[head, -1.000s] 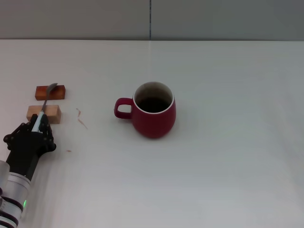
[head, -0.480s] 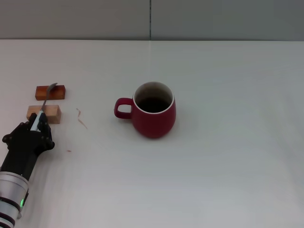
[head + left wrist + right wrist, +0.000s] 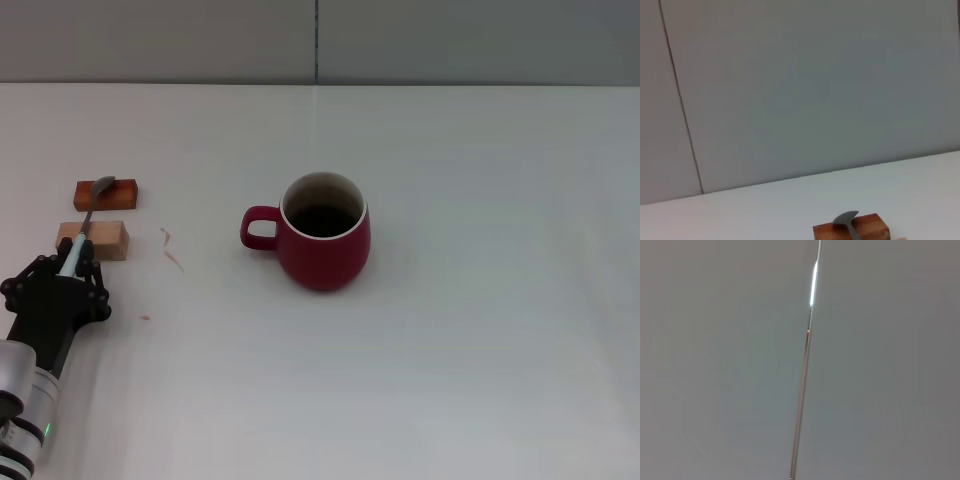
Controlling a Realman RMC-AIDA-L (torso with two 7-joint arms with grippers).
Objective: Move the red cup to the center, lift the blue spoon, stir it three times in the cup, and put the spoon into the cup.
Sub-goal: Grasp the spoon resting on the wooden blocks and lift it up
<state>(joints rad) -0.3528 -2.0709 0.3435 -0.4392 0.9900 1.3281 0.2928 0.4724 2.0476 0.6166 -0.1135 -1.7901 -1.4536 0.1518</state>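
A white table (image 3: 480, 330) fills the head view, with a grey wall (image 3: 450, 40) behind it. Far to the left sit two small blocks, one behind the other: a red-brown block (image 3: 106, 194) farther back and a pale block (image 3: 93, 239) nearer the robot. They are close but do not touch. A few tiny crumbs (image 3: 171, 247) lie just right of the pale block.

The spoon (image 3: 90, 215) lies across both blocks. Its grey bowl rests on top of the red-brown block, and its long thin body runs back over the pale block toward the robot. The light-blue handle end sits in the left gripper (image 3: 72, 268), low at the left edge. The black fingers are closed around the handle.

The cup (image 3: 322, 232) stands upright near the middle of the table, well apart from the blocks. Its handle points left, toward them. Nothing lies between the cup and the spoon.

The right gripper is not seen.
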